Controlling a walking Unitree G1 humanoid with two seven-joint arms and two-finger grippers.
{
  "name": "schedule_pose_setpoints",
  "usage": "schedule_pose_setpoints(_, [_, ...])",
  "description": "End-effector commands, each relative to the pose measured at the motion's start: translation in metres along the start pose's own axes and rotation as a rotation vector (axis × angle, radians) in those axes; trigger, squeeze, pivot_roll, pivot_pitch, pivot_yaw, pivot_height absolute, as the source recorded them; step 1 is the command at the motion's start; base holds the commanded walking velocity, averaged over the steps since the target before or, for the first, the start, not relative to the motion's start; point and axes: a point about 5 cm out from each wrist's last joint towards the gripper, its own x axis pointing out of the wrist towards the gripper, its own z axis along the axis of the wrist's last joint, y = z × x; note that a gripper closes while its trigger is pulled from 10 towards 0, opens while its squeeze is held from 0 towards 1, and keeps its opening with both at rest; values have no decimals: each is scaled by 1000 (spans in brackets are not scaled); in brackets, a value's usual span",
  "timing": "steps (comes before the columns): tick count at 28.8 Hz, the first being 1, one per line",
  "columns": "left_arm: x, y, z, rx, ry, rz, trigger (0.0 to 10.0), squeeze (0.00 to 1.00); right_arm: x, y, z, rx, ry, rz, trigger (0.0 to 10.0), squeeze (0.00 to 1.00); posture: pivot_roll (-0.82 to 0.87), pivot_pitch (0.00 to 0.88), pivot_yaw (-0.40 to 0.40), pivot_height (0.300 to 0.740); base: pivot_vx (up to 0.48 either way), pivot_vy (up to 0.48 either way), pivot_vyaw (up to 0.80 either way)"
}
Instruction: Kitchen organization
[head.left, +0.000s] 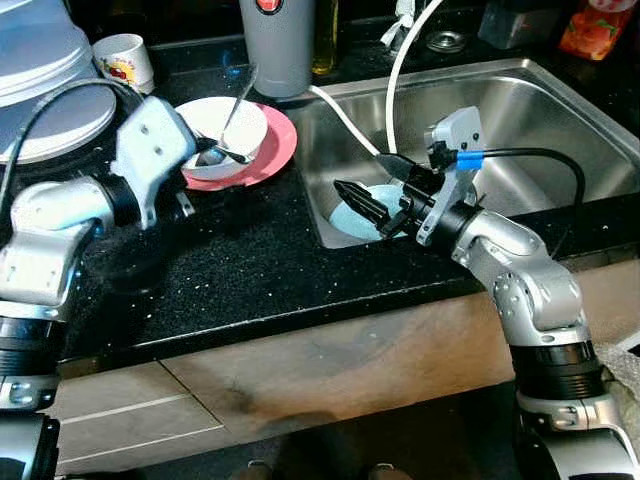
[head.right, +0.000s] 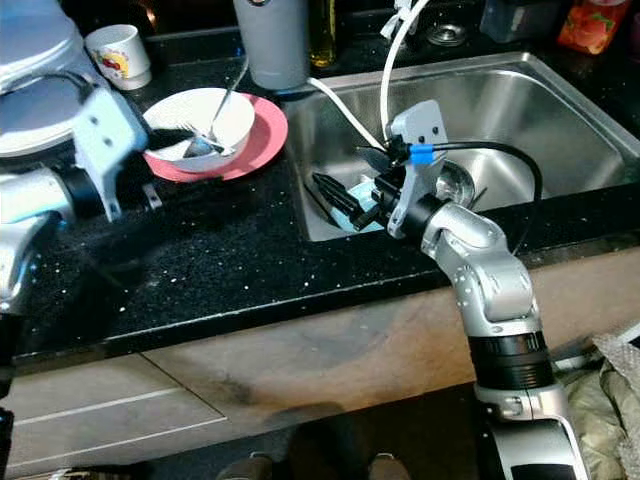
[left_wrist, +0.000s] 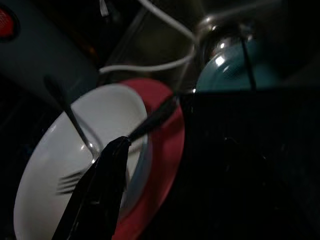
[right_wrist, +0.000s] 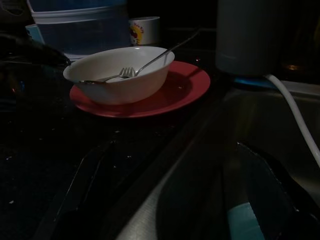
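Note:
A white bowl (head.left: 232, 125) holding a fork (right_wrist: 131, 71) sits on a red plate (head.left: 275, 150) on the black counter, left of the sink. My left gripper (head.left: 212, 152) is at the bowl's near rim, with one black finger (left_wrist: 100, 195) over the inside of the bowl. I cannot make out how its fingers stand. My right gripper (head.left: 358, 173) is held open and level above the steel sink (head.left: 540, 110), over a light-blue plate (head.left: 349, 218) lying at the sink's left end. Nothing is between its fingers.
A grey canister (head.left: 278, 45) stands behind the bowl, a printed mug (head.left: 125, 58) to its left, and stacked pale lids (head.left: 45, 80) at the far left. A white hose (head.left: 400, 70) curves over the sink. An orange packet (head.left: 597, 28) lies at the back right.

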Motion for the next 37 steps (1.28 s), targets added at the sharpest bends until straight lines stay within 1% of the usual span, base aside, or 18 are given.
schedule_pose_setpoints(1, [2, -2, -5, 44, 31, -15, 10000, 0, 1, 2, -1, -1, -4, 4, 10000, 0, 50, 137, 29, 740, 0, 0, 0])
schedule_pose_setpoints(6, [8, 4, -4, 69, 14, 23, 10000, 0, 1, 2, -1, -1, -6, 1, 10000, 0, 50, 137, 29, 740, 0, 0, 0])
schedule_pose_setpoints(8, [16, 9, -1, 87, -23, 75, 10000, 0, 1, 1, -1, -2, -6, -1, 10000, 0, 50, 138, 31, 740, 0, 0, 0])
schedule_pose_setpoints(9, [16, 9, -1, 87, -23, 75, 10000, 0, 1, 1, -1, -2, -6, -1, 10000, 0, 50, 138, 31, 740, 0, 0, 0])
schedule_pose_setpoints(12, [23, 12, 2, 93, -59, 121, 10000, 0, 1, 0, -1, -3, -6, -6, 10000, 0, 49, 139, 33, 740, 0, 0, 0])
schedule_pose_setpoints(16, [33, 6, 2, 94, -72, 85, 10000, 0, 1, 0, 0, -6, -8, -10, 10000, 0, 43, 142, 42, 740, 0, 0, 0])
schedule_pose_setpoints(23, [36, 4, -6, 121, -34, 48, 10000, 0, 1, -2, 1, -10, -12, -19, 10000, 0, 40, 141, 46, 740, 0, 0, 0])
schedule_pose_setpoints(29, [38, 6, -9, 144, -34, 61, 10000, 0, 1, -2, 1, -11, -11, -20, 10000, 0, 38, 136, 46, 740, 0, 0, 0])
schedule_pose_setpoints(30, [38, 6, -9, 147, -36, 63, 7451, 0, 1, -2, 1, -11, -12, -17, 10000, 0, 37, 135, 47, 740, 0, 0, 0])
schedule_pose_setpoints(31, [38, 6, -9, 149, -36, 65, 7451, 0, 1, -1, 1, -10, -12, -15, 10000, 0, 35, 132, 47, 740, 0, 0, 0])
schedule_pose_setpoints(32, [39, 7, -9, 153, -38, 68, 4667, 0, 1, -1, 1, -11, -12, -12, 10000, 0, 35, 132, 47, 740, 0, 0, 0])
schedule_pose_setpoints(33, [39, 7, -9, 155, -39, 70, 3922, 0, 1, 0, 1, -10, -12, -10, 10000, 0, 33, 130, 46, 740, 0, 0, 0])
schedule_pose_setpoints(34, [39, 7, -9, 155, -39, 70, 3922, 0, 1, 0, 1, -10, -12, -10, 10000, 0, 33, 130, 46, 740, 0, 0, 0])
schedule_pose_setpoints(35, [40, 7, -9, 156, -41, 72, 3451, 0, 1, 0, 1, -10, -11, -8, 10000, 0, 32, 128, 46, 740, 0, 0, 0])
schedule_pose_setpoints(37, [41, 7, -9, 156, -44, 73, 3647, 0, 1, 0, 1, -11, -11, -7, 10000, 0, 32, 128, 46, 740, 0, 0, 0])
